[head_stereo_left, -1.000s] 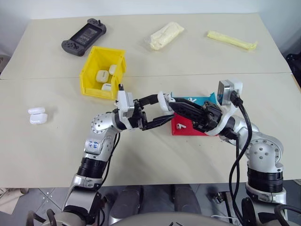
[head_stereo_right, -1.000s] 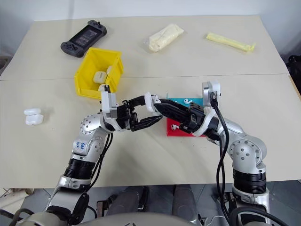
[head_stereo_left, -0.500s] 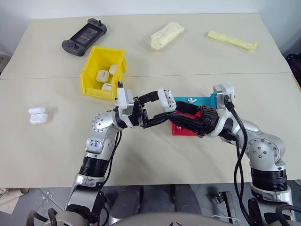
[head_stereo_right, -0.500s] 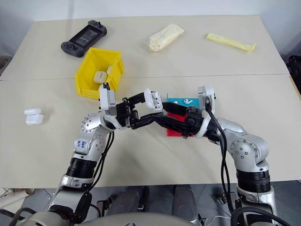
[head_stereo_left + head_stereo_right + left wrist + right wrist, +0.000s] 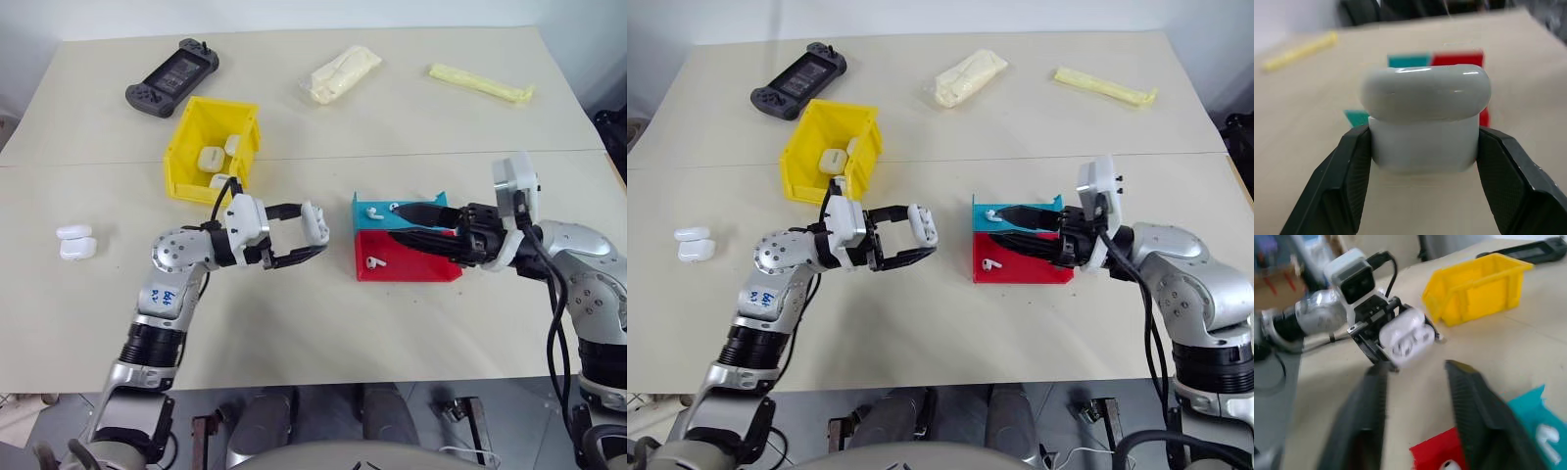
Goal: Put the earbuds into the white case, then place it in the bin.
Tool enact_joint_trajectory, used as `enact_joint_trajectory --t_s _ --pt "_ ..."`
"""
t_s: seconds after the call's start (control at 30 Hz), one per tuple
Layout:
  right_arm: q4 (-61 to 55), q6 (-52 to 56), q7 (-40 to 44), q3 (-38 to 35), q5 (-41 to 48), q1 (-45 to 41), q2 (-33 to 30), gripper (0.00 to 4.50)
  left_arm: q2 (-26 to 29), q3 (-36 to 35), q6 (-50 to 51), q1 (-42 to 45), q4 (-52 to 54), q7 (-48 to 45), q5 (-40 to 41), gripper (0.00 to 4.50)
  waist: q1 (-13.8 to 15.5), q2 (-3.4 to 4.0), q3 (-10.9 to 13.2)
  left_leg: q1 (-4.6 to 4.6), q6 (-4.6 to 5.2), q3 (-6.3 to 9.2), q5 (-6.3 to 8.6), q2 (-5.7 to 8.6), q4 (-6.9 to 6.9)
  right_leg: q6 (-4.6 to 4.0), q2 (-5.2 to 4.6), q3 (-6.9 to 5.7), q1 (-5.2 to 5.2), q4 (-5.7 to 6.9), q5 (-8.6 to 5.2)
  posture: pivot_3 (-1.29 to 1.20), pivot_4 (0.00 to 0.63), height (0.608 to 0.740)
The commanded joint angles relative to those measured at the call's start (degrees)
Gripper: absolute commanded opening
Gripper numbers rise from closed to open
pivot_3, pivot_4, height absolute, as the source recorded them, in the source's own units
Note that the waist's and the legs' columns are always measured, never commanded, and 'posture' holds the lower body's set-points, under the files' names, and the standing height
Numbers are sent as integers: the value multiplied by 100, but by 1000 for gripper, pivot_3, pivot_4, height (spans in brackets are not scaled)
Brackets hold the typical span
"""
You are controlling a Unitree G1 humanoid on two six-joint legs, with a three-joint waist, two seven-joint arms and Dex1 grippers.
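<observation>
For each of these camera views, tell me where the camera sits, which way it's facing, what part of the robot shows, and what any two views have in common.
Left and right eye views: on the head, looking forward and down at the table; both arms show.
Left wrist view: on the left wrist, looking along the left gripper, whose fingers clamp the white case.
Right wrist view: on the right wrist, looking along the right gripper, open, toward the left gripper.
Shared: both wrist views show the white case, the red tray and the blue tray; the right wrist and eye views share the bin.
</observation>
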State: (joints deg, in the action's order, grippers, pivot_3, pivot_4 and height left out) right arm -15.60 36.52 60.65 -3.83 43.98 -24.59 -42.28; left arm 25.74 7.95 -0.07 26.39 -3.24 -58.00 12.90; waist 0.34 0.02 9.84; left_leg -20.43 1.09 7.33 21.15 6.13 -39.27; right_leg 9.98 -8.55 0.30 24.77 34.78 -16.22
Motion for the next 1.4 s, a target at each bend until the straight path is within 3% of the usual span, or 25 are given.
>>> enact_joint_trajectory --t_s 0.03,0.1,0.3,0.5,0.8,1.0,1.1,1.4 --pt "-291 -82 86 305 -161 -277 63 594 69 240 114 250 67 -89 -214 2810 24 -1 1 0 0 4 0 0 0 0 0 -3 -2 -1 0 0 150 740" --pt "-371 -79 -3 526 -289 -451 159 16 14 339 192 399 20 -65 -282 2810 50 -2 1 -1 0 4 0 2 0 0 -2 -2 -1 -2 0 0 150 740" --pt "-531 125 -438 1296 -832 -846 520 16 -274 525 369 610 48 169 -440 2810 50 -2 1 -1 0 4 0 1 0 0 -1 -4 2 -1 0 0 150 740" --pt "-631 309 -577 1480 -1040 -819 556 16 -425 542 496 588 162 312 -421 2810 56 -2 1 -2 0 3 0 2 0 0 -1 -4 4 1 0 0 150 740" --pt "-258 50 -321 673 -1064 50 -21 16 -302 207 361 176 531 251 -56 2810 101 -2 1 -2 0 1 0 1 0 0 -1 -4 4 2 0 0 150 740" --pt "-74 -283 -178 95 -838 799 99 16 -177 -1 238 -387 871 242 134 2810 100 -1 1 0 0 -1 0 0 1 0 -1 -3 2 0 0 0 150 740" --pt "-210 -501 -245 -305 -626 1060 269 562 -132 -323 357 -796 1086 484 320 2810 82 -2 1 0 0 -3 0 -3 5 0 1 -2 6 0 0 0 150 740" --pt "-550 -1548 -416 -938 -787 1579 549 3575 -348 -1834 1307 -2013 1951 2233 826 2810 128 -1 1 6 0 -2 0 -3 3 0 2 1 -3 3 0 0 150 740"
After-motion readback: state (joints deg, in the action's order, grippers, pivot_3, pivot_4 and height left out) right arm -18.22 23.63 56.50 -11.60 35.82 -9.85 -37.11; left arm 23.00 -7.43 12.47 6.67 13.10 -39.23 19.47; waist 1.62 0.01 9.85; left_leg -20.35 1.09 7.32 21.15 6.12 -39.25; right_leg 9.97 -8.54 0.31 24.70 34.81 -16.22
